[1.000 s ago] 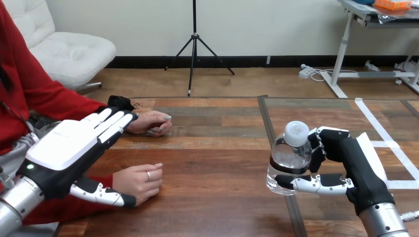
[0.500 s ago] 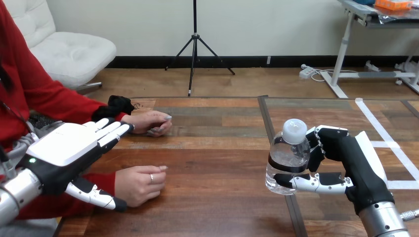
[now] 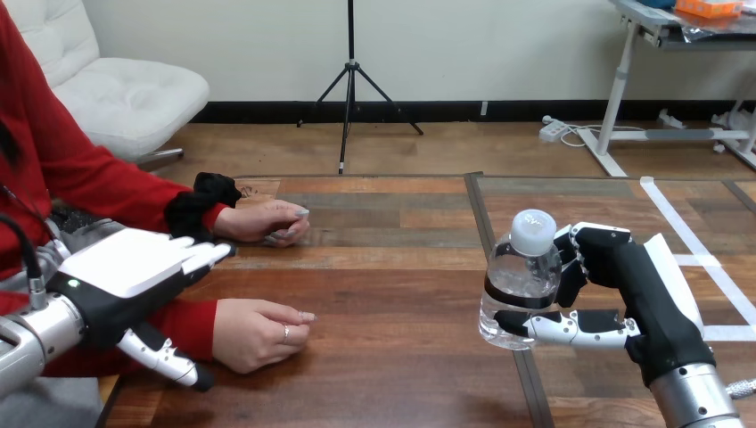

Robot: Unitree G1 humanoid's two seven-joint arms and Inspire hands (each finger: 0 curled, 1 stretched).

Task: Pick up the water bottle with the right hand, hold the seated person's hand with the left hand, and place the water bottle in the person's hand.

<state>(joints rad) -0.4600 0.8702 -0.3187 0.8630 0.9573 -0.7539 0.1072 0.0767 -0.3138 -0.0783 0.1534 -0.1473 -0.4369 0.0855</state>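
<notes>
Right now the pick-up looks done and I judge the step in hand to be the hold on the person. My right robot hand (image 3: 637,294) has its fingers and thumb wrapped round the clear water bottle (image 3: 521,281), which stands cap-up and a little tilted over the right side of the wooden surface (image 3: 392,294). I cannot tell whether its base is clear of the wood.

My left robot hand (image 3: 125,272) is spread flat, fingers straight, holding nothing. It hangs over the red sleeve behind the person's nearer hand (image 3: 258,334), with the thumb dropping beside that sleeve. I see nothing curled round the wrist, and I cannot tell whether the palm touches the sleeve. That nearer hand rests knuckles-up and loosely curled on the surface. The person's farther hand (image 3: 266,221) lies beyond it, near the left robot hand's fingertips.

Next, I reckon the left robot hand needs to come forward along the sleeve and close gently on the nearer hand. The bottle is well apart from it, so the right arm then has a long carry to the left. The person's palm would have to open upward to take the bottle.
</notes>
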